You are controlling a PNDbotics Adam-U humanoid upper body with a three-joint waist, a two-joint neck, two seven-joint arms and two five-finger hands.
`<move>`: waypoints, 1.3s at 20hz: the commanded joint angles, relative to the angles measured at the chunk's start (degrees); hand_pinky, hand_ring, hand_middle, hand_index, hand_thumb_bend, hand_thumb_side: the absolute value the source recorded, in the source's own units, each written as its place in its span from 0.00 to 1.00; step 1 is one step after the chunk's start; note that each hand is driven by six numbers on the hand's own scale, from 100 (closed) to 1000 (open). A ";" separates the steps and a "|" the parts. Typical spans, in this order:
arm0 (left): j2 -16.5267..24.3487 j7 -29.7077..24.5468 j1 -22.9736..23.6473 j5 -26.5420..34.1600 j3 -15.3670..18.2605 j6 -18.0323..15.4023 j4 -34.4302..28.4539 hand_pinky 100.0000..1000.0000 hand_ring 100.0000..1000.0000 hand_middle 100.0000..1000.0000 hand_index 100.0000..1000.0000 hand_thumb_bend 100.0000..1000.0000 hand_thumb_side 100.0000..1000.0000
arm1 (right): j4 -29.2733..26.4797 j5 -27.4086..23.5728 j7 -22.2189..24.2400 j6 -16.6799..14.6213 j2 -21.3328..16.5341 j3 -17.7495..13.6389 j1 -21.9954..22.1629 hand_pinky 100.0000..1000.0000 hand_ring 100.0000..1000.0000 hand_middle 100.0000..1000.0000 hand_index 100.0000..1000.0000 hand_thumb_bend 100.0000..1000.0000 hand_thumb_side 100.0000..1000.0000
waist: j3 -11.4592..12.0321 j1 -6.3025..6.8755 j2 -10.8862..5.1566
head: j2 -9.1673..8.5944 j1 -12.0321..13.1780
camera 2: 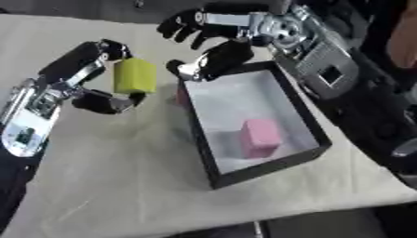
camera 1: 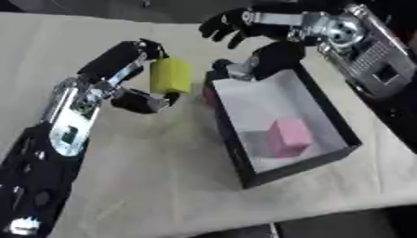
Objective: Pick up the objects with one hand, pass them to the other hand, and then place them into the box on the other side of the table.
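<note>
Now my left hand (camera 1: 134,88) pinches a yellow cube (camera 1: 170,76); my right hand (camera 1: 252,35), fingers spread, waits over the black box (camera 1: 338,122). I'd bring them together slowly.

beige cloth-covered table (camera 1: 171,186) across nearly the whole view, lying askew. dark floor (camera 2: 73,7) beyond the far edge, and more dark ground below the near edge at the bottom. blurred reddish-brown shape (camera 2: 403,39) at the upper right edge, too unclear to name.
</note>
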 commanded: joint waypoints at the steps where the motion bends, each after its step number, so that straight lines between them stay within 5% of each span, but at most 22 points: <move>1: -0.50 -0.23 -1.61 1.63 0.11 1.74 -1.23 0.86 0.65 0.49 0.40 0.00 0.31 | 0.57 -0.12 -0.07 -0.33 -2.01 -0.58 -1.14 0.82 0.92 0.88 0.94 0.17 0.30 | 0.07 -0.41 -0.36 | -0.14 0.02; 11: -1.47 -3.55 -1.54 8.77 -0.61 4.62 -3.99 0.87 0.65 0.49 0.41 0.00 0.33 | 3.24 2.22 -0.38 -1.78 -1.30 -0.10 -1.68 0.83 0.92 0.88 0.94 0.21 0.27 | 0.22 -0.48 -0.65 | -0.14 -0.52; 26: -4.25 -0.25 -2.03 7.15 -0.99 4.44 -4.93 0.86 0.65 0.49 0.40 0.00 0.36 | 6.17 3.16 -2.85 -2.81 -0.10 0.28 -3.13 0.83 0.94 0.90 0.96 0.21 0.27 | 0.73 -0.82 -0.92 | -0.14 -1.45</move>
